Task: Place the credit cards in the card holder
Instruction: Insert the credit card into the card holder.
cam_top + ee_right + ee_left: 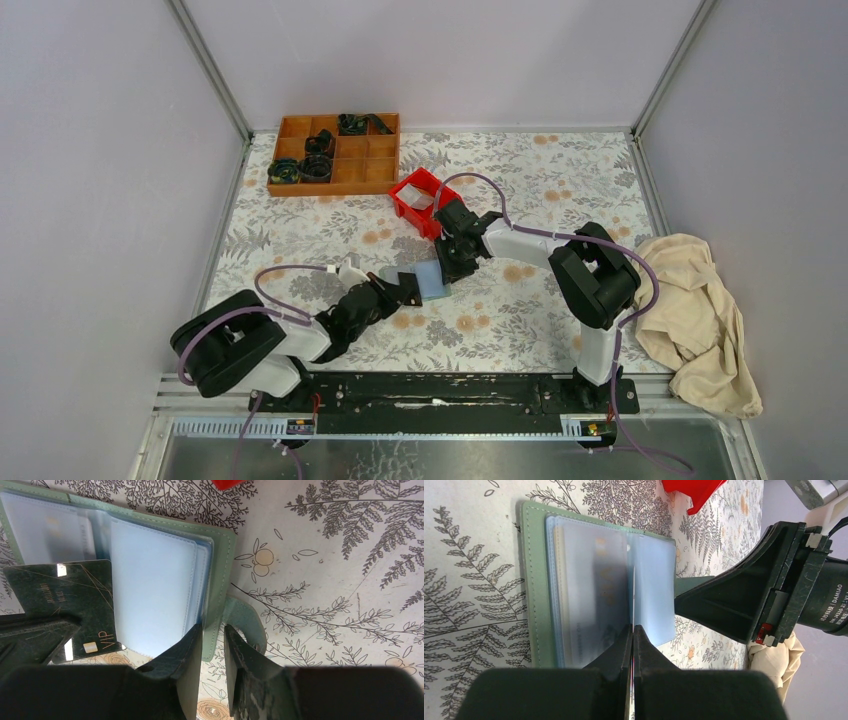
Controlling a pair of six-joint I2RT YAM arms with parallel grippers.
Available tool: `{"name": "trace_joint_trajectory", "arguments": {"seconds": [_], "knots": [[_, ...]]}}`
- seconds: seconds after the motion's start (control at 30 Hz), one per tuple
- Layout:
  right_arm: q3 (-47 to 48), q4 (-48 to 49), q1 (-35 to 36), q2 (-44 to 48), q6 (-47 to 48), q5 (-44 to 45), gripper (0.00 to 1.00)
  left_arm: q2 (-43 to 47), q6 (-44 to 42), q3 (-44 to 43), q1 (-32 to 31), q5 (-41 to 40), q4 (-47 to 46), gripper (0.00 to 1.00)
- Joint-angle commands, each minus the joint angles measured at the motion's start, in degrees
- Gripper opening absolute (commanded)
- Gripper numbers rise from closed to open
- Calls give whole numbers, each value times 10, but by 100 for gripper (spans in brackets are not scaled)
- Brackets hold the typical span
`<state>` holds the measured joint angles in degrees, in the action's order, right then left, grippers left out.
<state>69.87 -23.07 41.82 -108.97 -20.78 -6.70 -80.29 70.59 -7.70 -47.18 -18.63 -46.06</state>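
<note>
The sage-green card holder (432, 281) lies open on the floral table, its clear sleeves fanned out (536, 580). My left gripper (633, 628) is shut on a dark grey credit card (75, 595) with gold "VIP" lettering. That card is edge-on in the left wrist view, with its front edge at the holder's sleeves (633, 595). My right gripper (214, 630) is part open at the holder's right-hand cover edge (222, 555), one finger on each side. A pale card shows faintly through a sleeve (594, 590). In the top view the two grippers meet over the holder, left (400, 292) and right (455, 262).
A red plastic bin (418, 203) sits just behind the right gripper. A brown wooden compartment tray (335, 155) with black parts stands at the back left. A beige cloth (695, 310) lies crumpled at the right edge. Grey walls close in the table.
</note>
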Motion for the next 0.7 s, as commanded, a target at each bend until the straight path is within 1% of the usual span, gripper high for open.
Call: {"name": "trace_joint_trajectory", "arguments": {"seconds": [0.0,0.23,0.4,0.67], "knots": [[-7,-30,-2,-14,5,3,30,-14,-22,-1,10,12,-51,0],[-5,-30,-2,-17,5,2,30,-20,-31,1,42,41,-69,0],[-6,-30,-2,-19,6,2,30,-18,-36,-2,53,56,-72,0],[-5,-30,-2,-21,5,1,30,-54,-20,7,60,75,-131,0]]}}
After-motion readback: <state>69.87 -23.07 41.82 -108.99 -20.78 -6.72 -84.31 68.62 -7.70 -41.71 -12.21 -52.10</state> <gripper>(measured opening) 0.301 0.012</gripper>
